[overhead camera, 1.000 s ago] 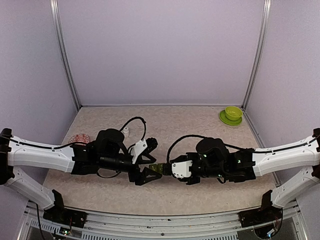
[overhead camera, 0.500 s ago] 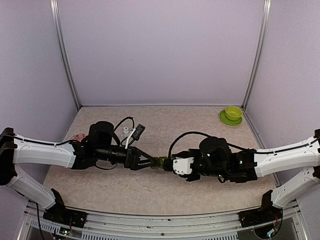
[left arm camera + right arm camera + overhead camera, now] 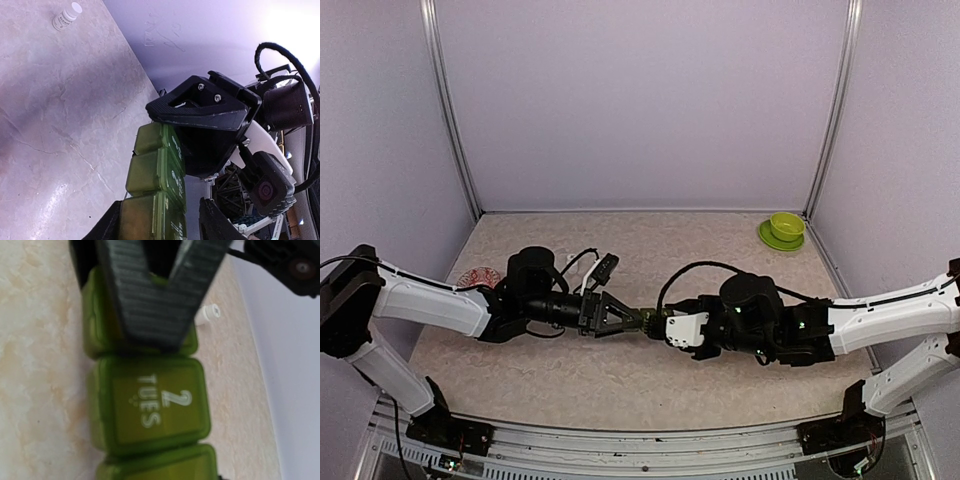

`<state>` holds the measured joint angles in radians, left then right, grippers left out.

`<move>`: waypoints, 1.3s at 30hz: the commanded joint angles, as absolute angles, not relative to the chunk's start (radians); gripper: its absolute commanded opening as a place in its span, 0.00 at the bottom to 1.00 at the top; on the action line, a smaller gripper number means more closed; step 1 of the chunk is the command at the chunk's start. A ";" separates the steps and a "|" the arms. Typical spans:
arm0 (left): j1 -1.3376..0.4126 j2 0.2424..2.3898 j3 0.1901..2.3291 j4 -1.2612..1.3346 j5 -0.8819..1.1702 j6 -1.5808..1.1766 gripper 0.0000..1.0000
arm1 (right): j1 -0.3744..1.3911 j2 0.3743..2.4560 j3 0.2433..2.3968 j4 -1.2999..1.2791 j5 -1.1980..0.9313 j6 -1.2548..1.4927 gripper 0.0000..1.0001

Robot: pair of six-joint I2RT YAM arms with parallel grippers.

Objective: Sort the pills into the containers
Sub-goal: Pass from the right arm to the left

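Both arms are stretched low over the table and bent inward, so that the left gripper and the right gripper are brought nose to nose near the middle. The table top is pale and marbled. Lilac walls are set around it on three sides, with metal posts in the back corners. A lime-green bowl on its saucer is seen in the far right corner, well apart from the arms. A small white bottle is seen standing on the table beyond the left arm, and a pinkish round dish is partly hidden by that arm. The containers, a dark green strip of three joined boxes, are held between the two grippers. The lids that show are shut, and "2 TUES" is printed on the middle box. One end is clamped by the right gripper. The other end box is flanked by the left gripper's fingers. A thin gap is seen beside one finger, so it cannot be told whether that end is pinched.
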<state>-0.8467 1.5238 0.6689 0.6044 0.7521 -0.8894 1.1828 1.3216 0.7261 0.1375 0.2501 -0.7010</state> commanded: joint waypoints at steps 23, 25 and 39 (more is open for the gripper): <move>-0.830 1.608 0.614 0.842 0.738 -1.064 0.45 | 1.222 1.343 0.719 0.170 0.313 -0.729 0.24; -0.830 1.608 0.619 0.840 0.734 -1.065 0.46 | 1.223 1.347 0.720 0.170 0.311 -0.727 0.24; -0.847 1.628 0.643 0.831 0.736 -1.057 0.37 | 1.226 1.373 0.727 0.188 0.315 -0.727 0.24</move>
<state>-0.8410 1.6196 0.6231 0.8070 0.7399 -1.0691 1.2129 1.3598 0.7254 0.1589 0.3092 -0.7319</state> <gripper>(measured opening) 0.389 0.385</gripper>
